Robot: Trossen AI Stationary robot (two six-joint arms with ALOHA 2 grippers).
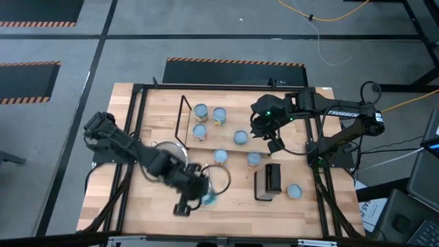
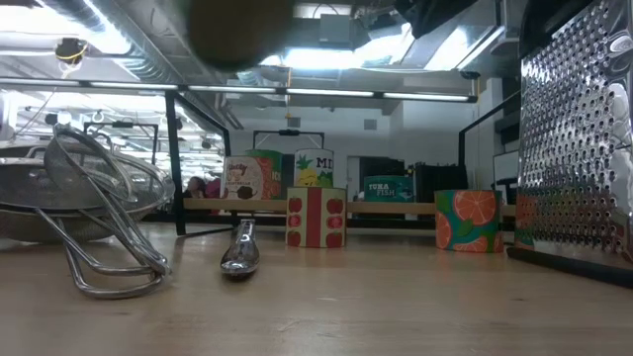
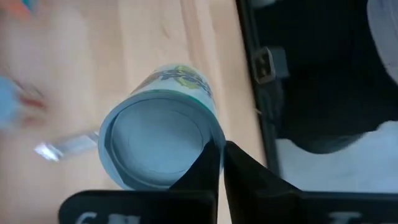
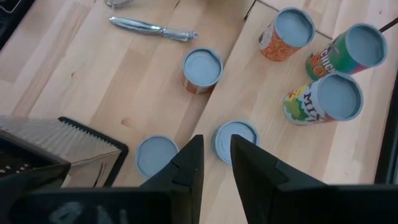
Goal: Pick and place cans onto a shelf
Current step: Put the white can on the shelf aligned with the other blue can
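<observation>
My left pincer (image 1: 199, 197) is moving, raised, near the desk's (image 1: 309, 209) front edge, fingers pinched on the rim of a can (image 3: 158, 134) (a thin grip, carrying it). Four cans (image 1: 209, 120) already stand on the shelf (image 1: 226, 140). My right pincer (image 1: 273, 140) hovers slightly open, empty, over a can (image 4: 235, 140), probably lining up.

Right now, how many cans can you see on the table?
8: three grouped on the shelf, one beside them, two mid-table, one right of the grater, one at the left claw. None seem hidden.
</observation>
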